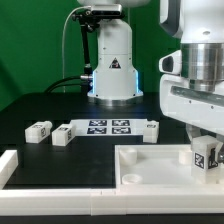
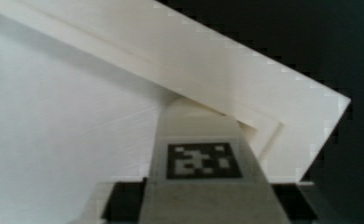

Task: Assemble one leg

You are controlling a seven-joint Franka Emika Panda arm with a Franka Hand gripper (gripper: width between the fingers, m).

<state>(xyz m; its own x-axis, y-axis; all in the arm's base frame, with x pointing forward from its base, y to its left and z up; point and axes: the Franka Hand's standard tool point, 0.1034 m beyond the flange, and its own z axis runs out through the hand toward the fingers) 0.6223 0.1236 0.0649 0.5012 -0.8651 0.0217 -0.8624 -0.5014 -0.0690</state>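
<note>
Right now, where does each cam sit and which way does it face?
Exterior view: off the arm, low at the table edge, looking across the tabletop panel toward the robot base; the gripper and wrist show at the exterior view's right, loose legs and the marker board behind.
Wrist view: on the wrist, looking down along the fingers at the held leg over the panel.
Shared: the held tagged leg and the white panel.

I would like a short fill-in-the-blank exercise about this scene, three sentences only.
1. The hand holds a small stubby white plastic leg bearing a black-and-white ___.
2. Beside the marker board lie ___ loose white legs.
3. The colour of the table is ___.

Missing words: tag; three; black.
</note>
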